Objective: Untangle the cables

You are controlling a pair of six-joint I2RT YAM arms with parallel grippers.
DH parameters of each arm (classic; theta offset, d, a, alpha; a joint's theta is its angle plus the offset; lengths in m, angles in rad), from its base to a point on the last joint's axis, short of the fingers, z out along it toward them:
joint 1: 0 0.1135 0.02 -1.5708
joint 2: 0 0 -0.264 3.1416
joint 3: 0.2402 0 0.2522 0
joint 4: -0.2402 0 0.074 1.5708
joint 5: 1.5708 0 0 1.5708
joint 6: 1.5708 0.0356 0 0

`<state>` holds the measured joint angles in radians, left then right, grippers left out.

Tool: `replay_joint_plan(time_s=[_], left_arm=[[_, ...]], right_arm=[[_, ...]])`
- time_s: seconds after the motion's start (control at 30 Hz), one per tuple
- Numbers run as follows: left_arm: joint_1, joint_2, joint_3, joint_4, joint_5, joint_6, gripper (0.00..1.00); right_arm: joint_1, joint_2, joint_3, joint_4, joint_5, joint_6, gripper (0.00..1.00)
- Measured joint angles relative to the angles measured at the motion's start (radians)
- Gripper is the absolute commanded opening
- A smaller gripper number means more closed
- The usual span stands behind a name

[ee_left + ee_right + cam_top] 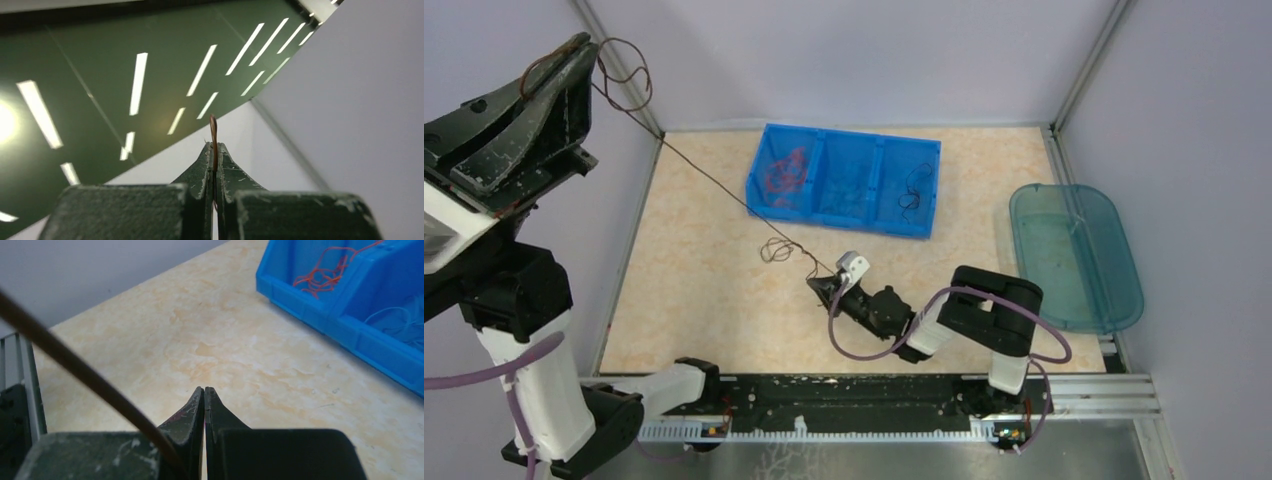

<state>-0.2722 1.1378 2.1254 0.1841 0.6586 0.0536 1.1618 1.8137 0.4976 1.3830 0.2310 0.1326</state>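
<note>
Top external: thin, featherlight, springy brown wire (724, 193), best pinched mid-span; left fingers (202, 170) clamp it, right fingers (191, 410) pressed together alongside.

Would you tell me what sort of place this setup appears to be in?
Most likely a robotics lab test cell: a beige marbled tabletop boxed in by pale grey partition walls, two black-and-white robot arms bolted to a black rail at its near edge, and a blue plastic three-compartment bin.

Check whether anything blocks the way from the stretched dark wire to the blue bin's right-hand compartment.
Nothing visible does. Only bare table lies between the right claw, where the dark wire comes down, and the blue bin.
</note>
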Motion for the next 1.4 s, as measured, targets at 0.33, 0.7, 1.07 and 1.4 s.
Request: replay_joint_plan(time_s=[0.33,0.7,1.07,1.4], left_arm=[[0.0,0.071,0.058,0.118,-0.13,0.42,0.0],[0.007,-0.002,-0.044,0.104,-0.183,0.508,0.0],[0.026,-0.103,-0.204,0.047,-0.006,0.151,0.0],[0.041,-0.085,-0.201,0.108,0.0,0.111,0.0]], right_arm=[[-0.042,-0.121,-0.1,0.042,0.102,0.073,0.0],[-0.119,-0.356,-0.196,-0.115,-0.016,0.096,0.49],[-0.119,-0.538,-0.018,-0.362,-0.34,0.054,0.76],[-0.119,-0.454,-0.083,-0.317,-0.38,0.105,0.95]])
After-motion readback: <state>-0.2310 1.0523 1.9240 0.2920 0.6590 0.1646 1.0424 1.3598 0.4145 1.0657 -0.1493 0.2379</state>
